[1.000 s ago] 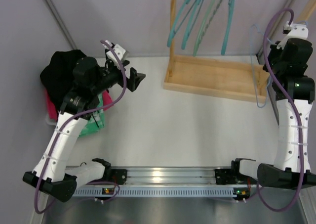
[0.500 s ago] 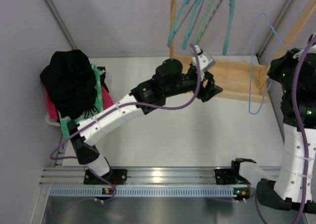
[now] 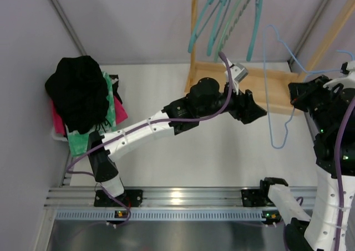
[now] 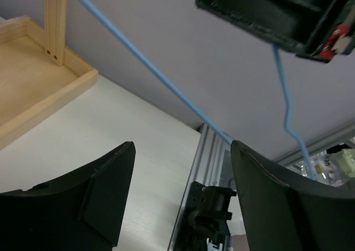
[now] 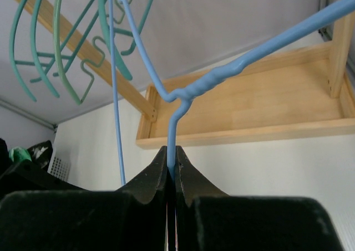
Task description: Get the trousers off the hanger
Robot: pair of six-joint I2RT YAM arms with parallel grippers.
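The trousers (image 3: 80, 93) lie as a black heap on top of the cloth pile at the far left, apart from the hanger. The light-blue wire hanger (image 3: 267, 79) hangs bare in the air right of centre. My right gripper (image 3: 337, 72) is shut on its neck just below the twist, as the right wrist view (image 5: 172, 151) shows, with the hanger (image 5: 208, 82) rising above the fingertips. My left gripper (image 3: 256, 108) is open and empty, stretched out close to the left of the hanger. In the left wrist view (image 4: 180, 195) the hanger wire (image 4: 144, 68) runs above the jaws.
A wooden rack base (image 3: 244, 85) stands at the back with several teal plastic hangers (image 3: 222, 18) above it. Green-and-white cloth (image 3: 83, 140) and pink cloth (image 3: 119, 112) lie under the trousers in a white basket (image 3: 58, 133). The metal rail (image 3: 177, 195) runs along the near edge.
My left arm swung from beside the trousers pile across to the right, up to the hanger. My right arm lifted the hanger and carried it leftward and higher.
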